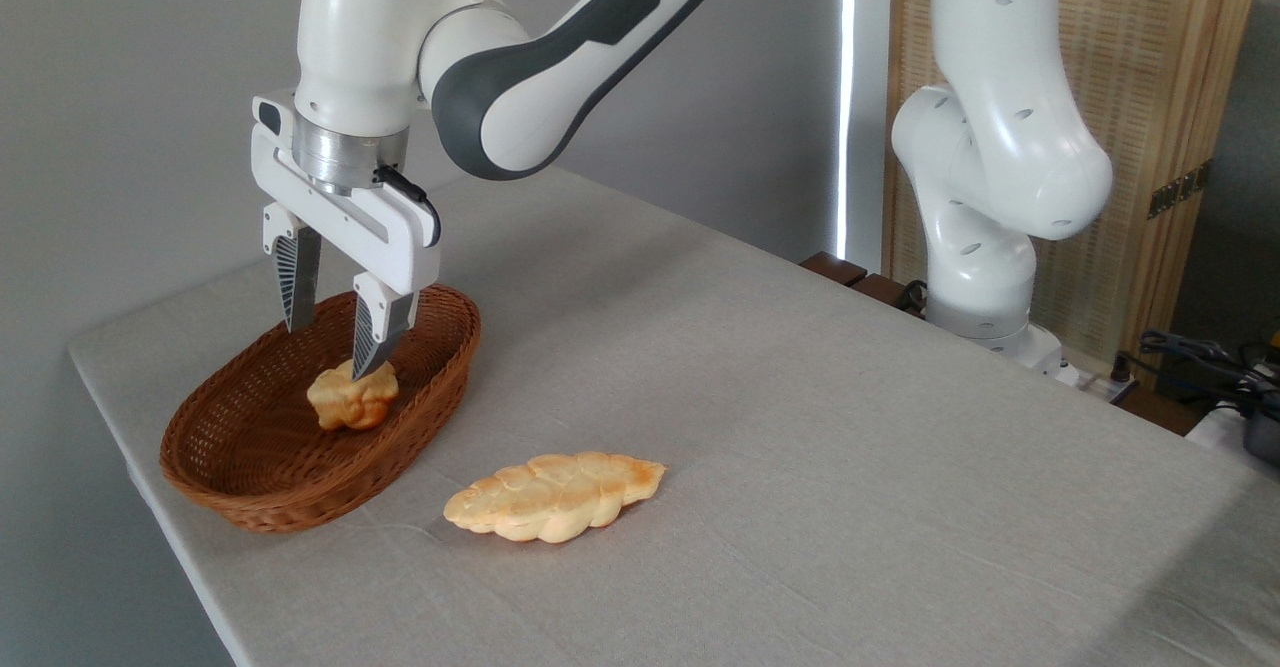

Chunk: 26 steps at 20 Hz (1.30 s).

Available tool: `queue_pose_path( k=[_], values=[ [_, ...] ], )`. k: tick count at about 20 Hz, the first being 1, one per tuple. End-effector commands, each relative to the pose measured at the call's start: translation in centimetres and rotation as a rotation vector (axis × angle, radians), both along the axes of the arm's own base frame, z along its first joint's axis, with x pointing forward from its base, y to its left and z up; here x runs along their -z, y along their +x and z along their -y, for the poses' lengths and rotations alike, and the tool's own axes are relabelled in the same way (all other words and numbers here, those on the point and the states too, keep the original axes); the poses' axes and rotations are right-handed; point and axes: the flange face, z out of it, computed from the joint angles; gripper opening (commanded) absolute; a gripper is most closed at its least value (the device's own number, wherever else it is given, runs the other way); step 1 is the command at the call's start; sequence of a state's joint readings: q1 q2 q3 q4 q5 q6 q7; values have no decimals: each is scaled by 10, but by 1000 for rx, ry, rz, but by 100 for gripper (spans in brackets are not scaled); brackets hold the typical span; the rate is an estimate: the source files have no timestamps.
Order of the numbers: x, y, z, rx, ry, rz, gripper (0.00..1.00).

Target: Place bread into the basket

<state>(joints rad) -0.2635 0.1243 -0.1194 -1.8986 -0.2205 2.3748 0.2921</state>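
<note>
Pale grey cloth covers the table before a plain grey wall, and at its left end sits the oval brown woven wicker basket, low-sided and easy to reach from above. Inside it rests the small lumpy golden bun, with the white two-finger gripper poised over it, fingers spread and clasping nothing, one fingertip at the bun's top, which suggests a release. Further right, the longer braided golden loaf lies untouched on the cloth beside the basket, apparently not part of the job.
</note>
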Motion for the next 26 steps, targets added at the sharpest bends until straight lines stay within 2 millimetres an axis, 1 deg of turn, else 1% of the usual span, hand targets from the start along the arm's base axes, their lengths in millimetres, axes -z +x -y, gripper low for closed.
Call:
queue_pose_path(
  k=[1,3,4,6,7,8,9,10,12,15,20,23,25,26],
  values=[
    [-33,-5,-21,20,92,-18,100],
    [-49,-6,-37,27,149,-65,100],
    [-62,-6,-48,35,172,-76,100],
    [-77,-7,-75,81,199,-97,100],
    [-81,-10,-85,107,212,-111,100],
    [-83,-14,-99,122,225,-139,100],
    [-85,-17,-118,137,236,-171,100],
    [-88,-21,-131,171,244,-188,100],
    [-90,-26,-147,249,256,-210,100],
    [-87,-29,-150,261,257,-237,100],
    [-97,-35,-153,249,251,-232,100],
    [-96,-34,-154,246,256,-235,100],
    [-97,-34,-160,243,307,-232,100],
    [-98,-32,-170,226,315,-231,100]
  ],
)
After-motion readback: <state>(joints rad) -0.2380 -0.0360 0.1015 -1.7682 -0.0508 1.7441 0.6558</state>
